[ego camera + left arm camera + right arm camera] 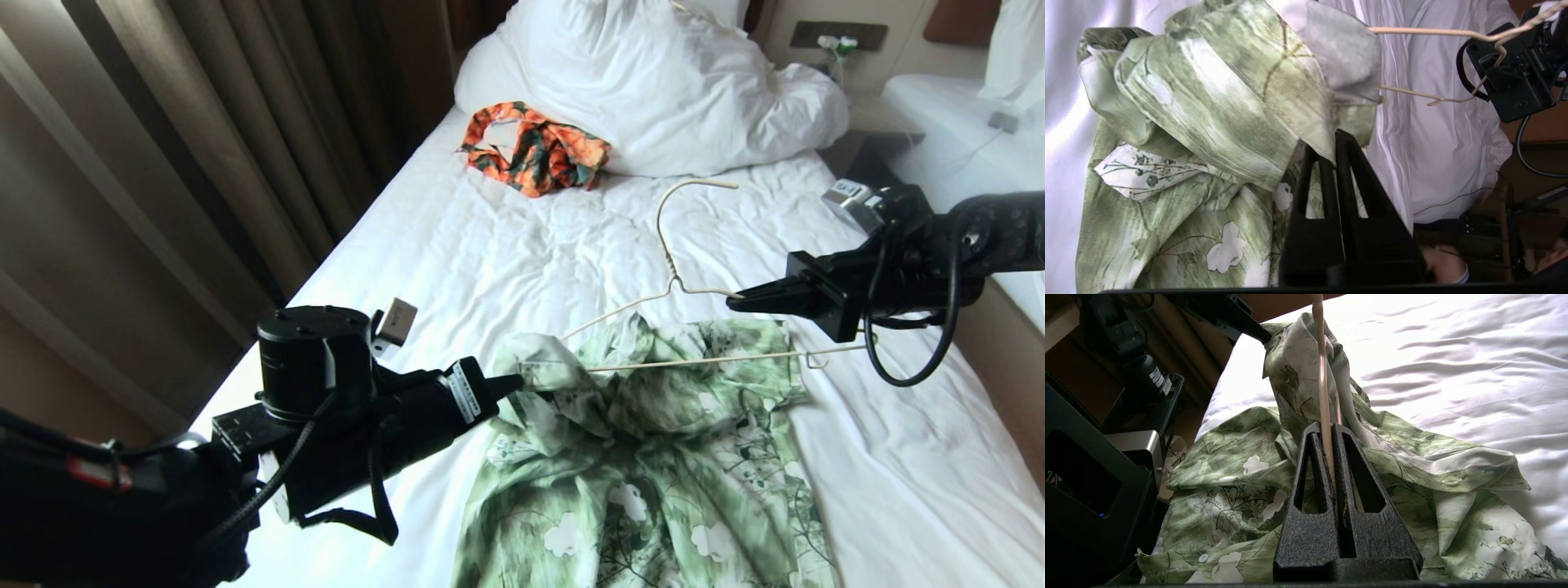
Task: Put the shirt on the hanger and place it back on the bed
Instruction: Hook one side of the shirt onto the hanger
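Note:
The light green flowered shirt (653, 457) lies crumpled on the bed (490, 245), near its front. My left gripper (516, 384) is shut on a raised fold of the shirt at its left shoulder; the fabric edge sits pinched between the fingertips (1327, 143). The cream wire hanger (671, 245) lies above the shirt's collar, hook pointing toward the pillows. Its left end is tucked under the raised fold. My right gripper (735, 302) is shut on the hanger's right arm, and the wire (1324, 388) runs up between the fingers (1327, 430).
An orange-and-dark-green garment (535, 147) lies farther up the bed beside the bunched white duvet (653, 82). Brown curtains (163, 163) hang along the bed's left edge. A second white bed (963, 122) stands to the right across a narrow gap.

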Controlling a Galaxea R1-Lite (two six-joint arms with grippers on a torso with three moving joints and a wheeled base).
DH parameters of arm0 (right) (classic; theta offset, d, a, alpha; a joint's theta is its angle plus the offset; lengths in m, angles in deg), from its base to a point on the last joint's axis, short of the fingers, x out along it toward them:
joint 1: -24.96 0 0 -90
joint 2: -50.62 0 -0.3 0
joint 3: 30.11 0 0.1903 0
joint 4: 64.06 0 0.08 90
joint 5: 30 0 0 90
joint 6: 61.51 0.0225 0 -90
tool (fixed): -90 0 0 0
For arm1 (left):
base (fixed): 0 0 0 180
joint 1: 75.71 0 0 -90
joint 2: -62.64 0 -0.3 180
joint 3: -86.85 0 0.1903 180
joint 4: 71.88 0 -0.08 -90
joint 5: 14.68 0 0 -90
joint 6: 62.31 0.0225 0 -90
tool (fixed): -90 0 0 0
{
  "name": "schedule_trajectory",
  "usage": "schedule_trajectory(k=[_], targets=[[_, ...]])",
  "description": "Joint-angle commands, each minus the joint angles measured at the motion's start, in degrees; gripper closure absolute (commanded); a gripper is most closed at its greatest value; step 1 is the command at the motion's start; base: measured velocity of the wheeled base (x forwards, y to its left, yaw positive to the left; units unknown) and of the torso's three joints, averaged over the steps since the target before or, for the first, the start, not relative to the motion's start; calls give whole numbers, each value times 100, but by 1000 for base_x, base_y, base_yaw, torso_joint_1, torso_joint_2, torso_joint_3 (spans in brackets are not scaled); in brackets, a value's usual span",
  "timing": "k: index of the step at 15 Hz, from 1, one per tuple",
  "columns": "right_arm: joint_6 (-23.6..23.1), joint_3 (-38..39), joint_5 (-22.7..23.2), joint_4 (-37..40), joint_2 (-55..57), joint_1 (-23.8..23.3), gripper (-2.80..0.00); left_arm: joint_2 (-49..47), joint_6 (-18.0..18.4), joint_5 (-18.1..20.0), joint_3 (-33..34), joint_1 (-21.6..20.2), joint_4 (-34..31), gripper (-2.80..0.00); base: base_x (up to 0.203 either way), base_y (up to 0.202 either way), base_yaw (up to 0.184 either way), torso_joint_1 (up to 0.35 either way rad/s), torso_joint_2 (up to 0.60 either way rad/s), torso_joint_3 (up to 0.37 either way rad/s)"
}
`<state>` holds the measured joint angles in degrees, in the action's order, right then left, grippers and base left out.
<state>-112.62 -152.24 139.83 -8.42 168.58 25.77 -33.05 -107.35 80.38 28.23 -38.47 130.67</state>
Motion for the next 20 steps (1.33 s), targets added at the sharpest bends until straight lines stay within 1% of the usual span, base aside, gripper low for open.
schedule_trajectory(k=[1,3,6,7,10,11,13,15,17,18,19,20], targets=[[-31,-3,50,17,-19,6,0,10,6,4,-5,-67,31,0,0,0,0,0,0,0],[-31,1,51,25,-28,6,0,37,38,4,-36,-100,31,0,0,0,0,0,0,0],[-31,5,48,25,-55,6,0,358,269,30,-262,-66,-39,0,0,0,0,0,0,0],[-22,5,51,33,-89,23,0,466,370,51,-461,13,-211,0,0,0,0,0,0,0],[-28,21,54,41,-161,218,0,616,630,66,-1604,461,-1577,0,0,0,0,0,0,0],[-31,92,73,48,-230,290,0,612,786,69,-2037,570,-2103,0,0,0,0,0,0,0],[-46,272,140,38,-273,343,0,633,1222,74,-2734,779,-3251,0,0,0,0,0,0,0],[-92,577,507,22,-335,344,0,695,1633,67,-3186,949,-4260,0,0,0,0,0,0,0],[-243,850,756,8,-281,316,0,716,1922,26,-3611,1091,-5329,0,0,0,0,0,0,0],[-267,922,783,-13,-271,299,0,718,2104,-44,-3854,1150,-5906,0,0,0,0,0,0,0],[-275,1028,784,-34,-309,289,0,712,2337,-194,-4085,1193,-6357,0,0,0,0,0,0,0],[-288,1190,784,-86,-374,287,0,686,2628,-394,-4225,1210,-6578,0,0,0,0,0,0,0]])
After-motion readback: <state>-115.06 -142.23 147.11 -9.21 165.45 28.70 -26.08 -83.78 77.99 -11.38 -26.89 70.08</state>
